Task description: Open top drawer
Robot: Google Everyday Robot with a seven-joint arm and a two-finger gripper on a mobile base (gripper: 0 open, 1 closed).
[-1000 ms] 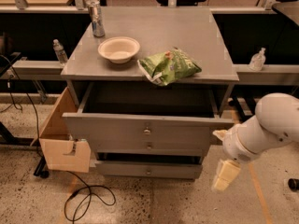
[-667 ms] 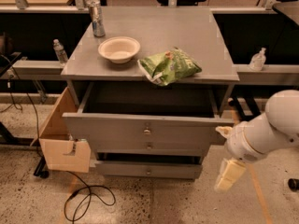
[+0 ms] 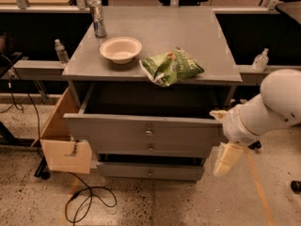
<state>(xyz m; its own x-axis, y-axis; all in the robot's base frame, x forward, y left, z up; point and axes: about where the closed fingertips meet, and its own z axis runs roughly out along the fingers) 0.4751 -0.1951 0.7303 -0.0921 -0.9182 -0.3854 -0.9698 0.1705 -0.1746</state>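
Observation:
The top drawer of the grey cabinet stands pulled out toward me. Its wide grey front has a small round metal knob at centre, and its dark inside shows behind the front. My gripper, cream-coloured on a white arm, is just off the right end of the drawer front, beside it and clear of the knob. Nothing shows in the gripper.
Two narrower grey drawers sit below. On the cabinet top are a cream bowl, a green chip bag and a can. A light wooden box stands at the left, with a cable on the floor.
My arm and gripper have risen a little beside the drawer's right end. The drawer stays pulled out by the same amount.

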